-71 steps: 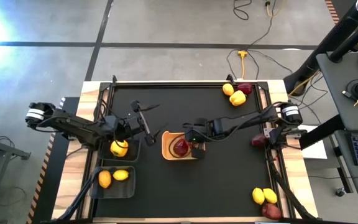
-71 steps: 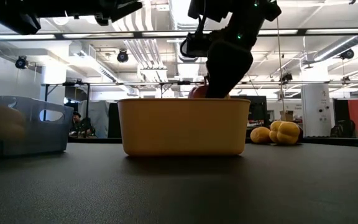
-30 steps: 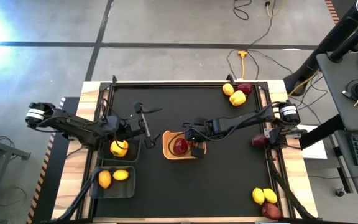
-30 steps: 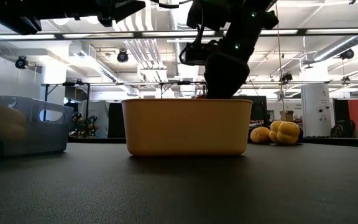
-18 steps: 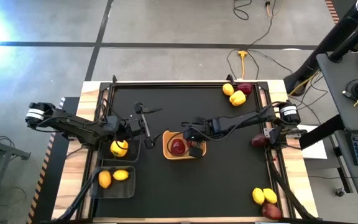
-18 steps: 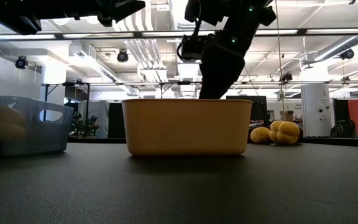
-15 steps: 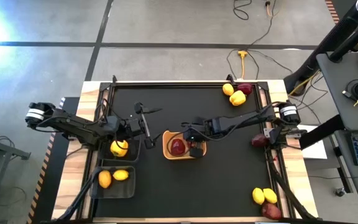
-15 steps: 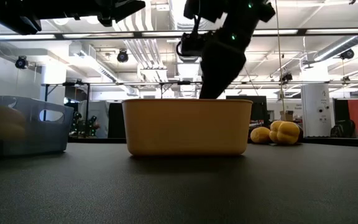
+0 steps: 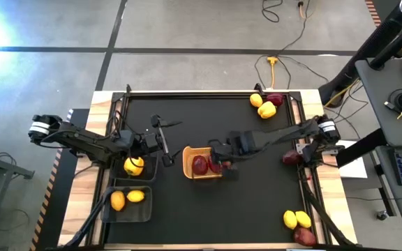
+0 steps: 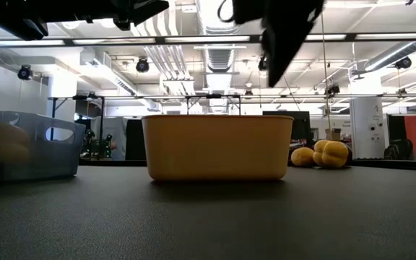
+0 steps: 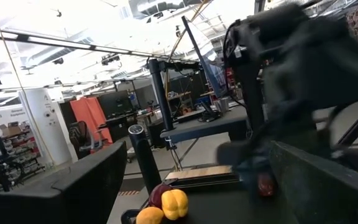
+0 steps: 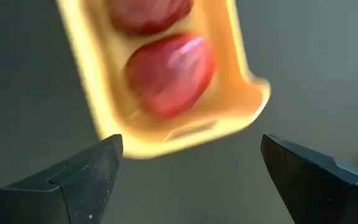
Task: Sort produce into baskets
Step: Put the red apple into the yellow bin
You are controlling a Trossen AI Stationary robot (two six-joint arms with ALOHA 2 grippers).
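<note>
While you look straight down from above, you see the shallow yellow-tan rectangular tray [image 9: 187,162] near the middle of the black table top [image 9: 257,202], holding two dark red rounded fruits [image 9: 200,164] side by side, and the right gripper [image 9: 222,166] sits over the tray's right end with nothing in it. Your left gripper [image 9: 165,143] hangs just left of the tray, above the upper dark see-through bin [image 9: 150,167] that carries a yellow bell pepper [image 9: 133,166]; the lower dark bin [image 9: 145,209] holds one orange fruit and one yellow lemon [image 9: 127,199]. More produce waits at the table's far right corner [image 9: 266,106], at its near right corner [image 9: 297,223], and one dark red piece [image 9: 289,158] lies by the right arm's base. From table height, the tray's tan wall [image 10: 217,148] hides what is inside it, the right arm [image 10: 287,32] hangs dark above its right side, and a translucent bin [image 10: 27,144] stands to the left with a yellow pepper and lemon [image 10: 320,154] far behind. Through the left wrist camera you see wide-spread fingers [image 11: 61,186] and a distant yellow and red cluster [image 11: 163,204]. Through the right wrist camera, both fingers [image 12: 86,177] stand wide apart, empty, framing the tray's end [image 12: 185,130] and a red fruit [image 12: 169,71] in it.
</note>
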